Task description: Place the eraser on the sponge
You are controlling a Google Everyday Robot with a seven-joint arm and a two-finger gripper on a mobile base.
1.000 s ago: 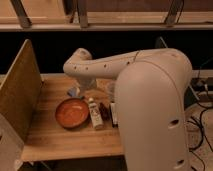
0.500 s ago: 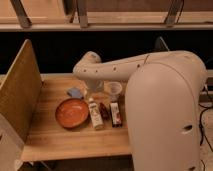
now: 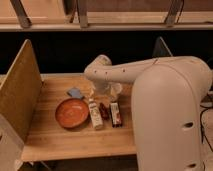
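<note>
**A:** Could the state of the jaws be made out?

**B:** It could. The gripper (image 3: 94, 92) was seen hanging just left of frame centre, over the top end of the white bottle (image 3: 95, 115). It was open, and nothing was held.

**A:** Where were the task's things found?

**B:** The eraser (image 3: 116, 114) was lying on the table (image 3: 60, 141), just right of centre. The sponge (image 3: 76, 93) lay flat, well apart to its upper left, and nothing was seen on it.

**A:** Which step was judged to be in hand?

**B:** The pick-up, it was judged. The gripper would have to be brought down and right, set across the eraser's narrow width, then carried up-left to the sponge.

**A:** What else was noted?

**B:** The robot's body (image 3: 172, 115) filled the right of the frame. A wooden panel (image 3: 20, 92) stood at the left. The orange bowl (image 3: 71, 113) lay just below the sponge, and a clear cup (image 3: 115, 90) stood above the eraser. A dark-red item (image 3: 104, 111) lay just beside the eraser, so little room was left for a grasp. It and the bottle crossed the carry path, so height would be needed.
</note>
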